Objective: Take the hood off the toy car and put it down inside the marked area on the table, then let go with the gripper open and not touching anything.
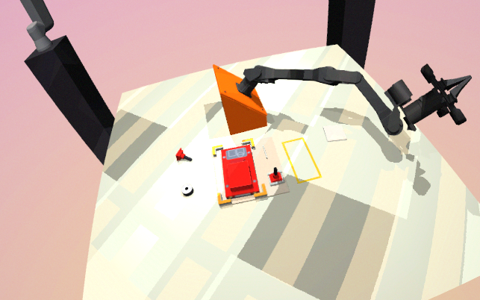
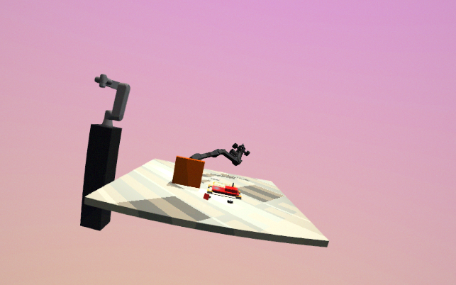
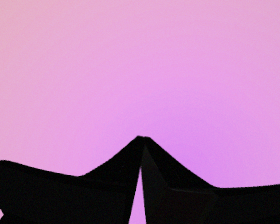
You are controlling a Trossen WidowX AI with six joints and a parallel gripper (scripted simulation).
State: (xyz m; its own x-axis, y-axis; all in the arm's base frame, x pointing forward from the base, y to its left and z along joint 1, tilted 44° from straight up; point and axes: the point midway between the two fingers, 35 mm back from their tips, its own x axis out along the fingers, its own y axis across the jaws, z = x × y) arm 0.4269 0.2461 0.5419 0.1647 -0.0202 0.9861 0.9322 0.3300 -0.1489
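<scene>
The red hood (image 1: 239, 175) sits on the toy car (image 1: 237, 154), which lies flat on a pale board (image 1: 269, 149) near the middle of the table (image 1: 309, 239), held by yellow and orange corner brackets (image 1: 260, 194). At about three o'clock from the car, just beside the board, the yellow outline of the marked area (image 1: 301, 160) lies on the table with nothing inside it. On the board's right edge stands a small red-based peg (image 1: 275, 177). Out at nine o'clock from the car lie a red knob (image 1: 181, 155) and, nearer me, a small black-and-white wheel (image 1: 187, 190). At twelve o'clock rises an orange block (image 1: 240, 102) carrying the arm (image 1: 309, 75), which reaches far out toward two o'clock, well apart from the car. The gripper (image 1: 467, 79) hangs off past the table's right edge, its fingers pinched together to a point, holding nothing; from the wrist view only pink background shows beyond the fingertips
</scene>
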